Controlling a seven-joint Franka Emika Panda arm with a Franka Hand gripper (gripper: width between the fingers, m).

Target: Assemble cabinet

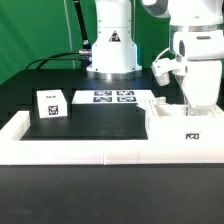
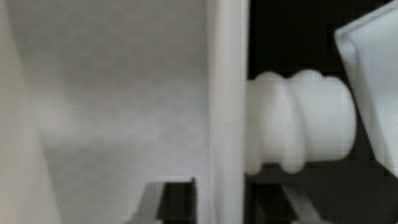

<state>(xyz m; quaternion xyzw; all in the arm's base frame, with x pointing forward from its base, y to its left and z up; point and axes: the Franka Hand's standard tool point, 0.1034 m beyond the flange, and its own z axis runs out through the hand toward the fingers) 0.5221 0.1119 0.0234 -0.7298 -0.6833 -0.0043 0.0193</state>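
Note:
The cabinet's open white box stands at the exterior view's right, against the low border wall. My gripper reaches down into it from above. In the wrist view my gripper has its dark fingertips pressed on either side of a thin upright white panel, so it is shut on that panel. A ribbed white knob sticks out beside the panel. A small white block with a tag sits apart at the exterior view's left.
The marker board lies at the back centre, in front of the robot base. The low white border wall runs along the front and sides. Black table surface lies between the block and the box.

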